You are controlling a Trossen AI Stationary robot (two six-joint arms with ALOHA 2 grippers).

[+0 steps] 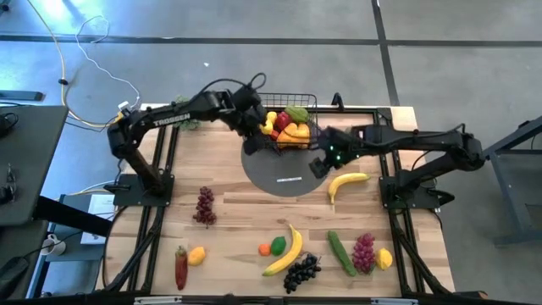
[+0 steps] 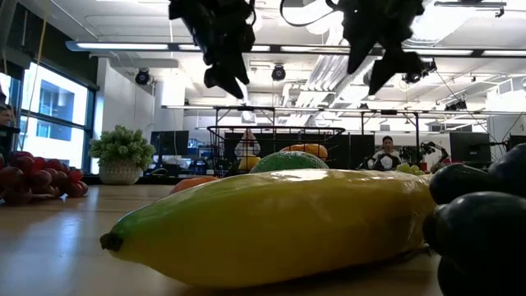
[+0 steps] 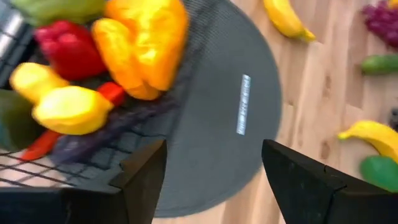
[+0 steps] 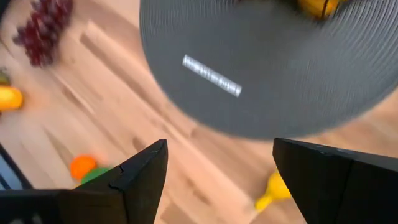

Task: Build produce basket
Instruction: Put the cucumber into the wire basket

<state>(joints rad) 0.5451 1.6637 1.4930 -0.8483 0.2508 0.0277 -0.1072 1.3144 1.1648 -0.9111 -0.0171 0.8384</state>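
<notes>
Basket [image 1: 292, 127], the small black wire-mesh one already part-filled with toy produce [image 1: 286, 124], sits on the round grey mat [image 1: 284, 174], just under and beside the left claw [image 1: 254, 127], fingers apart and empty. Right claw [image 1: 322, 163], also spread and empty, hovers over the mat's edge; the loose yellow banana [image 1: 347, 181] lies just beyond it on the tabletop [image 1: 237, 229]. Best descend squarely across the banana's middle.

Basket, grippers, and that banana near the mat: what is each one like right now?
basket: upright on the mat's far edge, partly filled with produce.
mat: flat, mostly bare.
left gripper: open, empty, beside the basket.
right gripper: open, empty, over the mat's edge.
banana: lying loose on the table, outside the basket.
</notes>
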